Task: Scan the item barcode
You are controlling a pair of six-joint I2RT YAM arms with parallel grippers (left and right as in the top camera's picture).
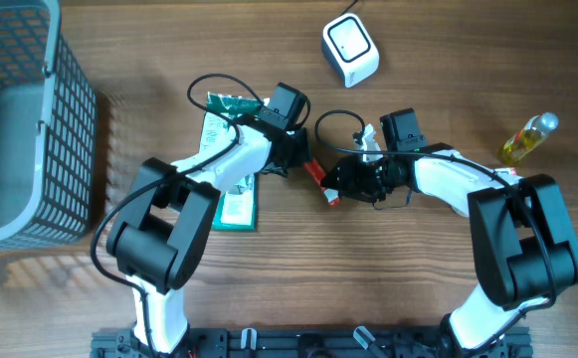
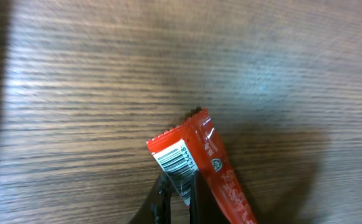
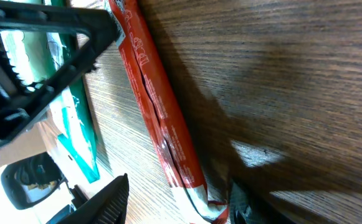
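Note:
The item is a long red snack wrapper [image 1: 317, 176] lying on the wooden table between my two grippers. My left gripper [image 2: 177, 200] is shut on one end of it, just below the white barcode patch [image 2: 176, 160]. In the right wrist view the wrapper [image 3: 159, 106] runs diagonally down to my right gripper [image 3: 174, 202]. That gripper is open: one finger stands well off to the left, the other sits beside the wrapper's crimped end. From overhead, the left gripper [image 1: 303, 164] and right gripper [image 1: 336, 189] meet at the table's middle. A white barcode scanner [image 1: 350, 48] stands at the back.
A green and white package [image 1: 237, 207] lies under the left arm. A grey wire basket [image 1: 20, 119] fills the left side. A small bottle of yellow liquid [image 1: 527, 139] lies at the right. Black cables loop above both wrists.

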